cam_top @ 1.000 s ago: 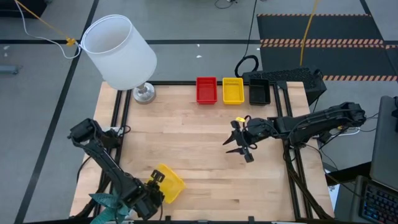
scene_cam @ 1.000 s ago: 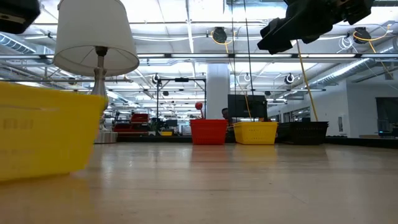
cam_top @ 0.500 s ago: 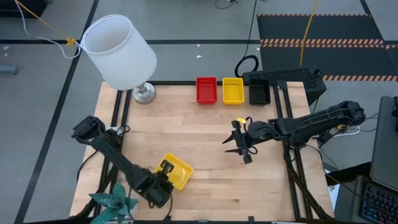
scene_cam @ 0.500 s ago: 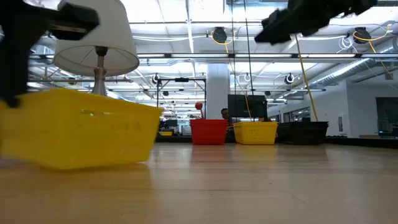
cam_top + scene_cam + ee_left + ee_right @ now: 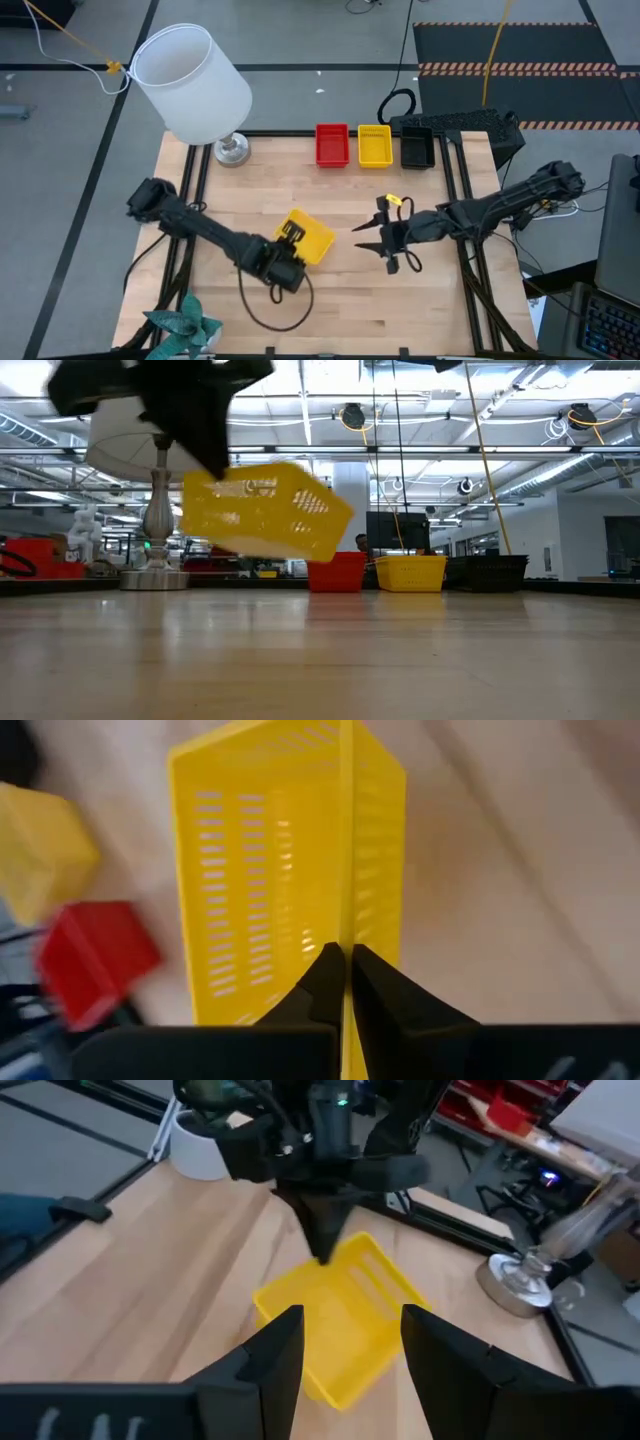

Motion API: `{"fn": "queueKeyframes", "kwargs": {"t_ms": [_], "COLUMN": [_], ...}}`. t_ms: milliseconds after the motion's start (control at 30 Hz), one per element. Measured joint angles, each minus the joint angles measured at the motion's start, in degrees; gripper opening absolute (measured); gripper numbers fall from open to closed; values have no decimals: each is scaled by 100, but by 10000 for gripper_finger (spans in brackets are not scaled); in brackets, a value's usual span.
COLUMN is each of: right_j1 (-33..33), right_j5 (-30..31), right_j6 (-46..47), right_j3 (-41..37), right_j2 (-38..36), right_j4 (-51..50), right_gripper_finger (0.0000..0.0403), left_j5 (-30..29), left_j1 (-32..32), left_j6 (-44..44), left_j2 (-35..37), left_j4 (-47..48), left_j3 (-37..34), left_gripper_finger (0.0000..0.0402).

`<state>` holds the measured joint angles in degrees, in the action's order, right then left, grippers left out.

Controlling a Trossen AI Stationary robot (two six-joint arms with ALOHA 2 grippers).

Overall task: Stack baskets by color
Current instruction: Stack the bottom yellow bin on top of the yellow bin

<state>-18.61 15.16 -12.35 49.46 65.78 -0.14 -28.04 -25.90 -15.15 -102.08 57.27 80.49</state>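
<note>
While the left end effector [image 5: 290,243] is clamped on a yellow basket's [image 5: 306,236] wall, lifted off the bench [image 5: 330,200], three stacks — red [image 5: 332,145], yellow [image 5: 375,145], black [image 5: 417,148] — wait far ahead; right end effector [image 5: 385,245] hovers alongside, apart.

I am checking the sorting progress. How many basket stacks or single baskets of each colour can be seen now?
Red: 1, in the back row
Yellow: 2, one in the back row and one held off the table by the left end effector
Black: 1, in the back row
Total: 4. How many are nested in each back-row one cannot be told.
</note>
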Motion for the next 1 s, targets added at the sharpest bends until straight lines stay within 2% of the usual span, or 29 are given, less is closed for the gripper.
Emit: {"fn": "queueKeyframes", "kwargs": {"t_ms": [133, 567, 700, 867, 1000], "right_j1": [0, 0, 0, 0, 61], "right_j5": [-11, -18, 69, 717, 595], "right_j6": [189, -92, -417, -883, -964], "right_j3": [312, 1136, 1310, 1372, 1372], "right_j2": [280, 1415, 1825, 2199, 2226], "right_j4": [-236, -1731, -1756, -1456, -1406], "right_gripper_finger": [164, 164, 164, 168, 178], "left_j5": [-97, -551, -553, -553, -553], "left_j1": [263, 414, 396, 352, 314], "left_j6": [-343, -473, -470, -473, -482], "left_j2": [0, 2, 2, 2, 2], "left_j4": [-19, -63, -156, -207, -206], "left_j3": [322, 341, 341, 341, 339], "left_gripper_finger": [5, 9, 4, 11, 5]}}
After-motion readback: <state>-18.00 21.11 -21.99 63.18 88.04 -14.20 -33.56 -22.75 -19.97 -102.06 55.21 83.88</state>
